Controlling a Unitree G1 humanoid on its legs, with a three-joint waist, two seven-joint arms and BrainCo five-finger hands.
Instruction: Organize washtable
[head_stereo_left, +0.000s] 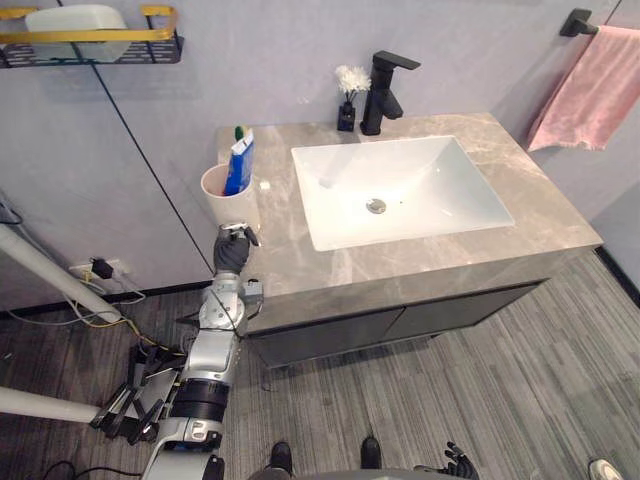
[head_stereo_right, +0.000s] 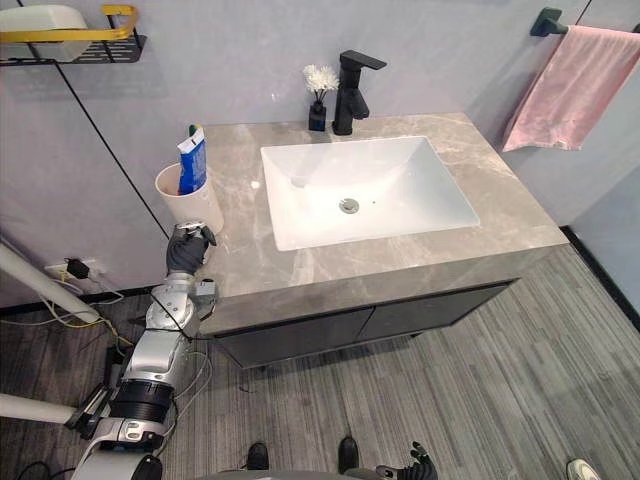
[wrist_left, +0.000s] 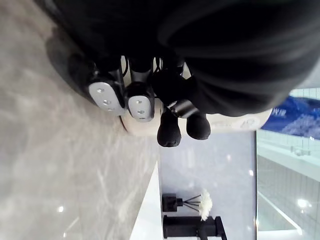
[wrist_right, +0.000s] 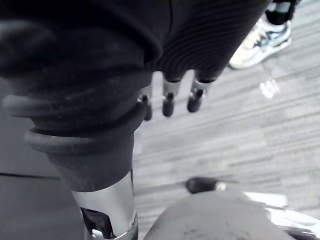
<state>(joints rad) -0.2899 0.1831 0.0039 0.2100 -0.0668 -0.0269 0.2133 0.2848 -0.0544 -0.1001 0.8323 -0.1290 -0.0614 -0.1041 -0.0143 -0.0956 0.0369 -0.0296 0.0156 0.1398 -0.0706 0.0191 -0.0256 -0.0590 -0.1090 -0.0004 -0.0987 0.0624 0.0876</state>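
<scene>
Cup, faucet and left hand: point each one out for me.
Cup (head_stereo_left: 222, 205), left eye view, on its outer wall.
Faucet (head_stereo_left: 381, 100), left eye view, on its black upright body.
Left hand (head_stereo_left: 233, 252), left eye view, on its dark back cover.

Location type: bathroom. Indicators: vanity unit with grey stone-look top, 1 recessed white basin, 1 black tap at the wall, pink towel on a wall bar, cup holding toothpaste, gold-railed wall shelf.
</scene>
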